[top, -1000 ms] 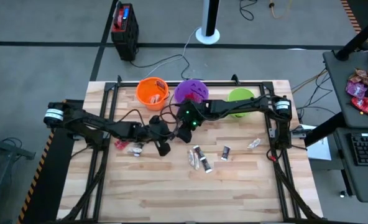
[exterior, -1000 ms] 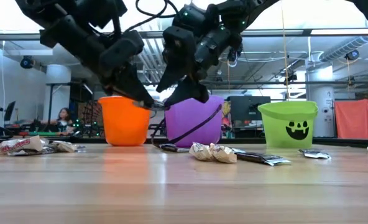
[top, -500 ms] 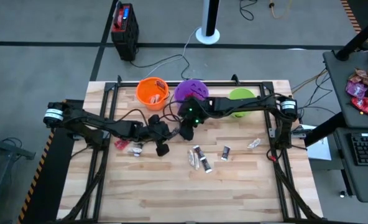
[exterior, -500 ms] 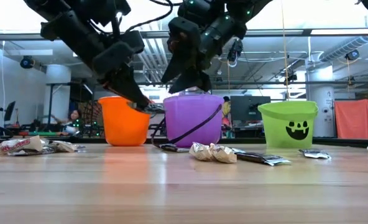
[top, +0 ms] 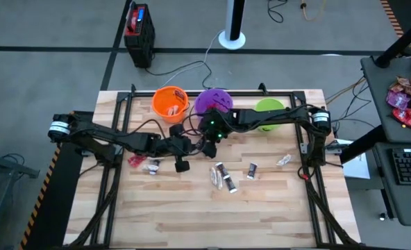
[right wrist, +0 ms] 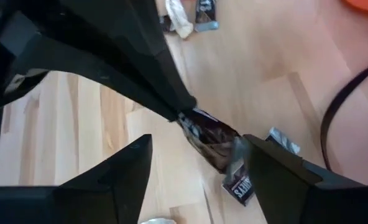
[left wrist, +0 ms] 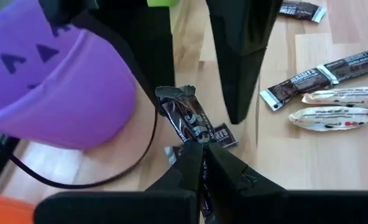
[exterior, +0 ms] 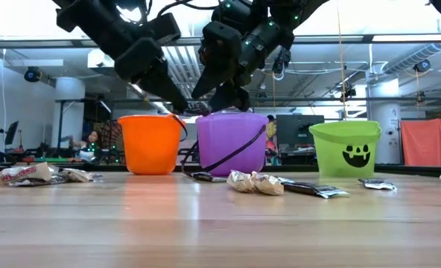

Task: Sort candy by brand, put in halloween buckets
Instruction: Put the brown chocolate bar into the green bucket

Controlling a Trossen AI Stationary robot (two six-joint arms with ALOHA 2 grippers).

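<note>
Handoff of a dark candy beside the purple bucket (exterior: pixel 232 141)
Left gripper (left wrist: pixel 199 158) had risen, pinching the dark candy (left wrist: pixel 185 117); right gripper (right wrist: pixel 193 155) widened around it, likely ready to receive it for binning.

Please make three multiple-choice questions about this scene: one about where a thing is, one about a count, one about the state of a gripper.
1. Which bucket stands between the other two on the table?
A. the orange bucket
B. the purple bucket
C. the green bucket

2. How many buckets are on the table?
A. two
B. three
C. five

3. What is the left gripper doing?
A. It is shut on a dark candy.
B. It is open above the table.
C. It is shut on a bucket handle.

Key: 1 B, the purple bucket has the orange bucket and the green bucket on either side. 2 B, these three show. 3 A, the left gripper pinches the dark candy.
</note>
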